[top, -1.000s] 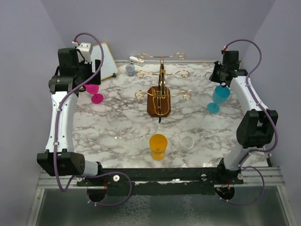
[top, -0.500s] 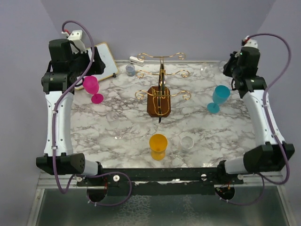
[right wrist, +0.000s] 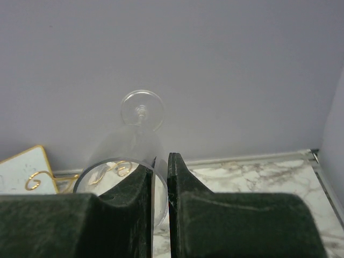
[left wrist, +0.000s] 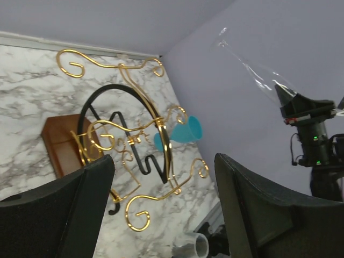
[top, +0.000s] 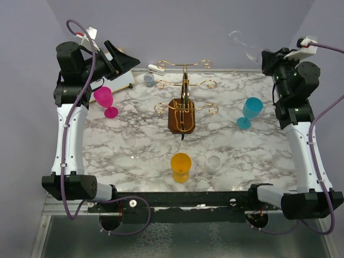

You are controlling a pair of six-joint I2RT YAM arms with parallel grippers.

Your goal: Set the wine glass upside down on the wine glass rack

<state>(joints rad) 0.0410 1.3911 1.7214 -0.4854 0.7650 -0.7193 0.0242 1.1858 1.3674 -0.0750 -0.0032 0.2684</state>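
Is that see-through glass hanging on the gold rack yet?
No, the clear wine glass is up in the air, pinched at its rim by the right gripper, off to one side of the wine glass rack.

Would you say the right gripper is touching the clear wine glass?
Touching: the right wrist view shows the right gripper pinching the clear wine glass by its rim.

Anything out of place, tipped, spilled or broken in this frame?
Nothing spilled or broken. The clear wine glass hangs in the air, pinched by its rim in the right gripper; the rack stands upright.
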